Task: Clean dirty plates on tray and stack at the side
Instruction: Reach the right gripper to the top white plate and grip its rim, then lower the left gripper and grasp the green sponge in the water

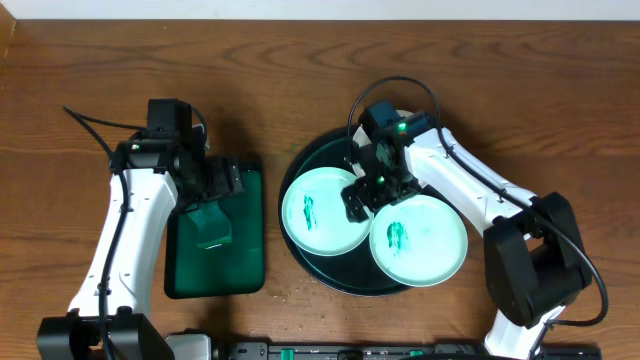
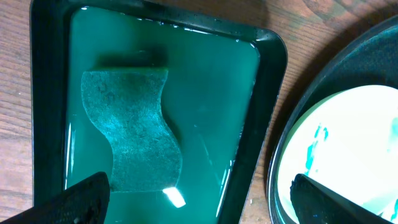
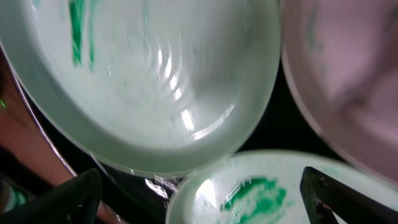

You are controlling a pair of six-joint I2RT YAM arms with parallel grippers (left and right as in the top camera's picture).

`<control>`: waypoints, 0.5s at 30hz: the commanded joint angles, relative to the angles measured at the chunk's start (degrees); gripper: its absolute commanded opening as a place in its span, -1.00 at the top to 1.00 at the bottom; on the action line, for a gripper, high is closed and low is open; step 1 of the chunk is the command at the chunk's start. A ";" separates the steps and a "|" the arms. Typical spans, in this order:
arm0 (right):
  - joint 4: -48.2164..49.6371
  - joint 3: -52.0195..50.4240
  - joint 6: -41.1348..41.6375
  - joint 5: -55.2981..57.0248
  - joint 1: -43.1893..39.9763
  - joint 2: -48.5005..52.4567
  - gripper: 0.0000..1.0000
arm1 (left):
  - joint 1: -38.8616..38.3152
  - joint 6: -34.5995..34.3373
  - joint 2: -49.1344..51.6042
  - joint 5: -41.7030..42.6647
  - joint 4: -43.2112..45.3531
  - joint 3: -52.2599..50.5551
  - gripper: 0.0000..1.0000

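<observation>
The round dark tray [image 1: 300, 255] holds three white plates. The left plate [image 1: 322, 212] and the front plate [image 1: 418, 240] each carry a teal-green smear. The back plate [image 1: 402, 116] is mostly hidden under my right arm. My right gripper [image 1: 368, 195] is open and empty, low over the gap between the plates. The right wrist view shows it [image 3: 205, 208] above the left plate [image 3: 155, 81], the front plate [image 3: 261, 193] and the back plate [image 3: 348, 81]. My left gripper [image 1: 215, 188] is open and empty over a green sponge [image 1: 212, 228].
The sponge [image 2: 134, 134] lies in green liquid in a rectangular green tray [image 2: 273, 68] left of the round tray [image 2: 292, 124]. My left gripper's fingers [image 2: 205, 205] hover well above the sponge. The left plate [image 2: 354, 143] shows at the right edge. Bare wooden table surrounds both trays.
</observation>
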 commanded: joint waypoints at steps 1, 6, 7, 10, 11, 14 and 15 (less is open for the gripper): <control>3.06 1.03 10.19 -1.81 0.48 -0.48 -0.99 | 0.20 -0.76 -0.31 0.50 0.07 1.25 -0.86; 3.78 1.01 11.10 -2.91 0.81 -0.46 -0.98 | 0.20 -0.76 -0.31 0.50 0.11 1.25 -0.86; 3.76 0.85 11.37 -3.32 0.83 -0.46 -0.99 | 0.20 -0.76 -0.31 0.50 0.09 1.25 -0.86; 3.76 0.55 11.26 -3.54 1.25 -0.44 -0.85 | 0.20 -0.74 -0.31 0.50 0.11 1.25 -0.86; 3.89 0.55 11.28 -3.37 1.40 -0.46 -0.86 | 0.20 -0.74 -0.31 0.50 0.11 1.25 -0.86; 3.93 0.48 12.94 -2.73 1.49 -0.44 -0.89 | 0.20 -0.76 -0.31 0.50 0.11 1.25 -0.86; 3.93 0.39 13.86 -2.19 1.49 -0.44 -0.92 | 0.20 -0.76 -0.31 0.50 0.11 1.25 -0.86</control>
